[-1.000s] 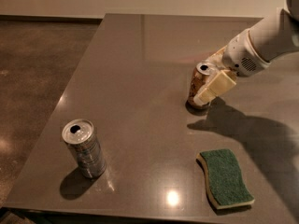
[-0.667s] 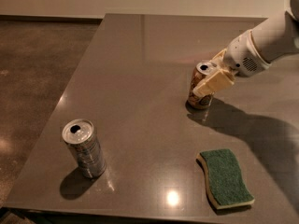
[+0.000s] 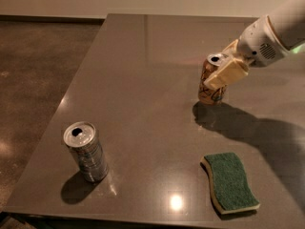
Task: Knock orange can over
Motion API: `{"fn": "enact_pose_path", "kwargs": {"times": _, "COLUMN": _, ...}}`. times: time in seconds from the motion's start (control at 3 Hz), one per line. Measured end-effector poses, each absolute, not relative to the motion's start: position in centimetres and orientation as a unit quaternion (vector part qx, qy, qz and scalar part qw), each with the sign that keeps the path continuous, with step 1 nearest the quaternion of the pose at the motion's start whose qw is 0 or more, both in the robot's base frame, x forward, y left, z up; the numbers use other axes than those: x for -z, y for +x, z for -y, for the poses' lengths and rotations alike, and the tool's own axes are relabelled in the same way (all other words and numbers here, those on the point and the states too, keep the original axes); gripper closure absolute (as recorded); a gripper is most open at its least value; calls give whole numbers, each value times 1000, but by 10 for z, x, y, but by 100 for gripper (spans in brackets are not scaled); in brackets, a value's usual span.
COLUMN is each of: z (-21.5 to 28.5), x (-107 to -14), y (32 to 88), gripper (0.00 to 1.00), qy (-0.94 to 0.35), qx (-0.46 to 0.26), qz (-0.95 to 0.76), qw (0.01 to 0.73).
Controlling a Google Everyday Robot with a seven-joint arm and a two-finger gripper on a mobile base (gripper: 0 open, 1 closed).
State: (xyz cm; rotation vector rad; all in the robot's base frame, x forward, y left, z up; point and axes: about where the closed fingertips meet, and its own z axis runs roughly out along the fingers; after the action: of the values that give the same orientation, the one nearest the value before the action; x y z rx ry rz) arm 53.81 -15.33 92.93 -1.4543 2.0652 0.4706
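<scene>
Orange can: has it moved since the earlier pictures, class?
Yes: the orange can was lifted slightly off the table, judged against the unmoved sponge; the gripper is at its top.

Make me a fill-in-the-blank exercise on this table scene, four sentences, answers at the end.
1. The gripper is at the orange can, and its arm extends from the picture's ____ side.
2. The silver can stands ____ near the table's front left corner.
3. The sponge lies with its ____ face turned up.
4. The number of cans in view is ____.

Missing words: right; upright; green; two.
</scene>
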Motion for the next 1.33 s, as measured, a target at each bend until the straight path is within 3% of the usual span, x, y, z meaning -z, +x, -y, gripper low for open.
{"fn": "enact_pose_path", "kwargs": {"times": 0.33, "z": 156, "x": -942, "y": 524, "gripper": 100, "qy": -577, "qx": -132, "qz": -774, "qw": 224}}
{"fn": "enact_pose_path", "kwargs": {"times": 1.0, "z": 167, "x": -932, "y": 504, "gripper": 100, "qy": -640, "qx": 4, "qz": -760, "qw": 110}}
{"fn": "enact_pose_path", "kwargs": {"times": 1.33, "z": 167, "x": -916, "y": 501, "gripper": 86, "qy": -658, "qx": 38, "qz": -749, "qw": 67}}
